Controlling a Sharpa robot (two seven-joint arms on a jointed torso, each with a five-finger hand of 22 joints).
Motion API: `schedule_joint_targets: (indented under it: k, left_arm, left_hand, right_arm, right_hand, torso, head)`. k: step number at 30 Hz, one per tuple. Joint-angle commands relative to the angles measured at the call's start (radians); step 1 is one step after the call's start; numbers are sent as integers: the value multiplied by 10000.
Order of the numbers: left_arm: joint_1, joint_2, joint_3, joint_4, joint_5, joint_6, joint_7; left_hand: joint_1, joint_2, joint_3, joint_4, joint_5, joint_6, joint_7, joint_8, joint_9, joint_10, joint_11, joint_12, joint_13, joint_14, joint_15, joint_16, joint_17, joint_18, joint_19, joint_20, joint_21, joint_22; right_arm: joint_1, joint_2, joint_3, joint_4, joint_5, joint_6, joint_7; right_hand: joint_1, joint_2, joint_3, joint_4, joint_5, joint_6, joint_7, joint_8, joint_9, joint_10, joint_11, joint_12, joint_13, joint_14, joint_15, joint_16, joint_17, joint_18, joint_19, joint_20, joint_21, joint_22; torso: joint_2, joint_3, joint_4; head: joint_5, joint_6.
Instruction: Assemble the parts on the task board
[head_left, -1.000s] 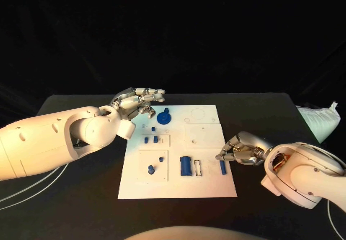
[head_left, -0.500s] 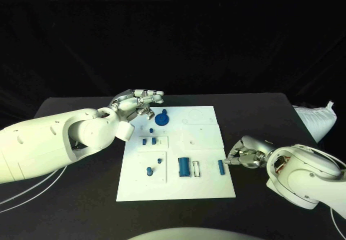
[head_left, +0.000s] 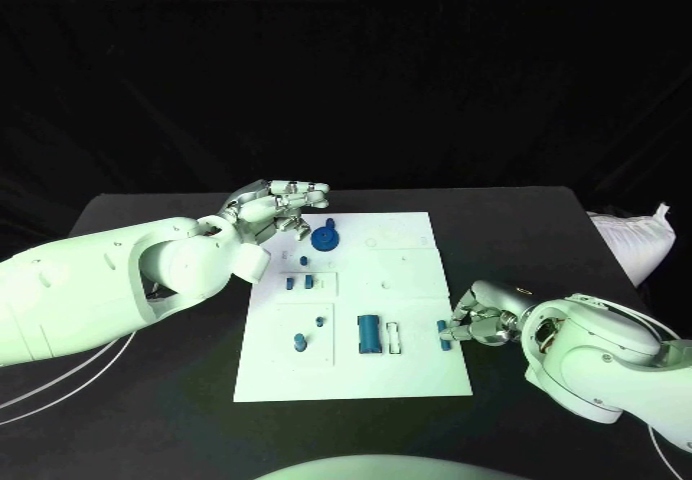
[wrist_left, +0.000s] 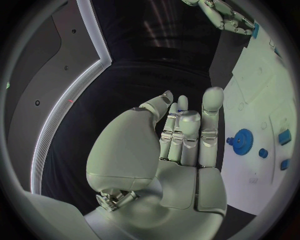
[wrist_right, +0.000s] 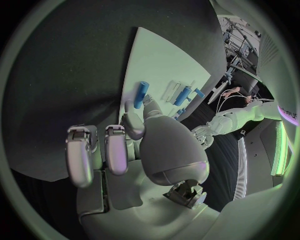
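Right hand (head_left: 480, 322) reaches for a blue peg (head_left: 443, 333) at the task board's (head_left: 411, 380) right edge; the peg's long axis runs near-to-far. Left hand (head_left: 274, 208) hovers at the far-left corner, fingers loosely curled, holding nothing, just left of the blue gear (head_left: 326, 238). Right hand is clearly nearer the peg.

Parts (head_left: 371, 333) on task board (head_left: 404, 375)

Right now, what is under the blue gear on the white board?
The blue gear lies on the white board, near the left hand. Whatever sits beneath the gear is covered.
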Motion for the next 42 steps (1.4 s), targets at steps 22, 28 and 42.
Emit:
schedule_joint_targets:
  k: [22,28,42]
  left_arm:
    - [-5,-18,-14,-66,-13,271,-23]
    - [-7,-27,-18,-122,-13,285,-26]
    - [-11,-13,-40,-143,-13,317,-55]
  left_hand:
    - [-63,72,-109,25,25,-73,31,52,2,-66,5,81,19,-66,14,-44,-30,210,-77,26,-98,-34]
    - [-63,72,-109,25,25,-73,31,52,2,-66,5,81,19,-66,14,-44,-30,210,-77,26,-98,-34]
    - [-83,83,-122,42,25,-78,33,57,2,-78,7,92,21,-70,16,-45,-39,212,-81,28,-115,-43]
  right_arm:
    - [-228,932,-102,-484,-3289,2039,-206]
    - [-345,1165,-148,-612,-3874,2485,-223]
    - [-407,1242,-163,-580,-3738,2737,-245]
  right_hand:
    - [264,1,122,-111,-966,22,5,-40,165,-72,-48,-248,-115,673,19,-134,775,-18,574,22,-68,1910]
    - [719,91,392,-389,-1544,15,-6,-51,227,-102,-64,-281,-124,675,1,-143,779,-17,570,11,-76,1906]
    - [1803,551,1527,-1143,-1218,77,-70,-74,306,-199,-148,-412,-186,681,-82,-146,803,-30,603,-58,-43,1959]
  torso:
    - [1,10,-12]
    - [12,16,14]
    - [12,5,-10]
  head:
    - [91,2]
    - [84,-8]
    - [94,-41]
